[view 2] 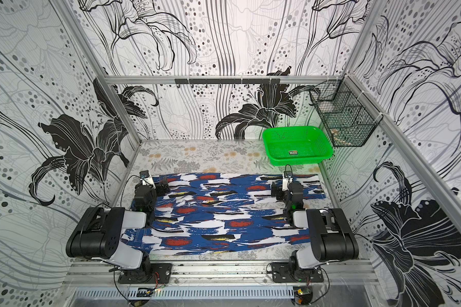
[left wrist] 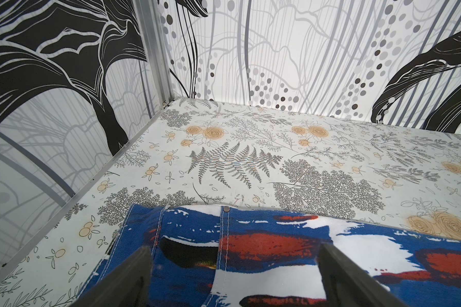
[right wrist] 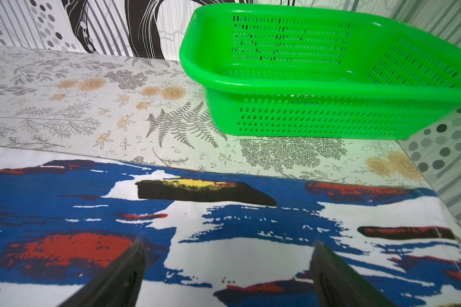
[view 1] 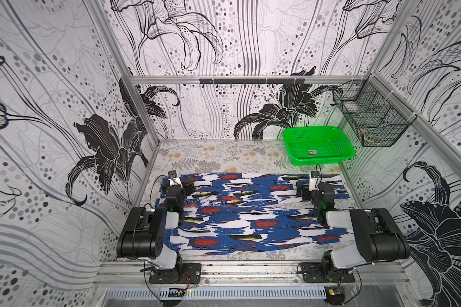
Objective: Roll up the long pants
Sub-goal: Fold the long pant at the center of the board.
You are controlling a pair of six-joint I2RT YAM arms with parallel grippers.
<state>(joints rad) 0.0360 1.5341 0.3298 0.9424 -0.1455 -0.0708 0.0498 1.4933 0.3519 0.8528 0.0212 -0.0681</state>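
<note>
Floral tabletop (view 1: 210, 156): long pants (view 1: 250, 218) flat near green basket (view 1: 317, 144). Likely soft, light; pinch edge facing basket. Left gripper (left wrist: 233, 247), right gripper (right wrist: 228, 243) agape, empty.

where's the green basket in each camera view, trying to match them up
In a top view: green basket at the far right corner of the table.
In a top view: basket at that same corner.
Left wrist: not in it.
Right wrist: basket large, just beyond the pants' far edge.
Shared landmark: the pants, in all four views.
</note>
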